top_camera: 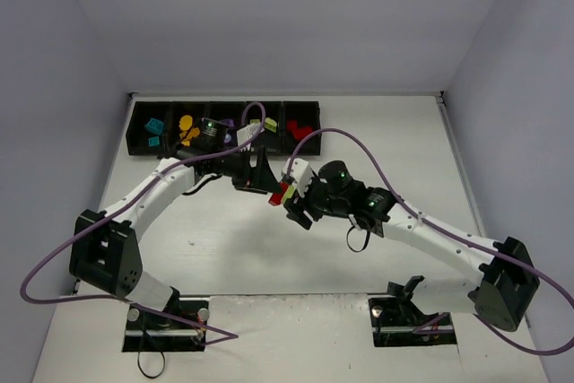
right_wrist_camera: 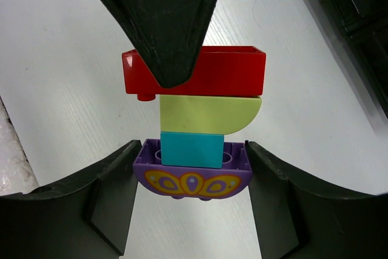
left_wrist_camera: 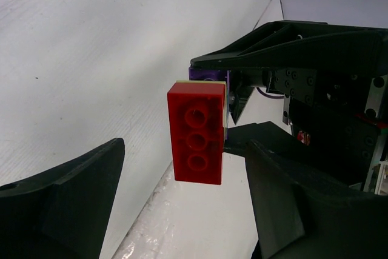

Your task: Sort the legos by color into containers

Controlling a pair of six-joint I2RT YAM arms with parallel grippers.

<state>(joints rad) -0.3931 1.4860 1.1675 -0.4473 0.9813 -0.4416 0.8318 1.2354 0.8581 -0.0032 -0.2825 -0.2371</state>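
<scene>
White tabletop (top_camera: 224, 266); over its middle, right gripper (right_wrist_camera: 193, 171) clamps the purple brick (right_wrist_camera: 193, 181) of a 4-brick stack (right_wrist_camera: 209, 113). Left gripper (left_wrist_camera: 185, 156) gapes around the red brick (left_wrist_camera: 197, 131): likely light, rigid, slick; pinch flat sides.

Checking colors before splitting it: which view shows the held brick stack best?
Right wrist: the brick stack is side-on in the right tool, showing red, lime, teal and purple layers. Left wrist shows mostly the red brick end-on; the top view shows it tiny, partly hidden.
</scene>
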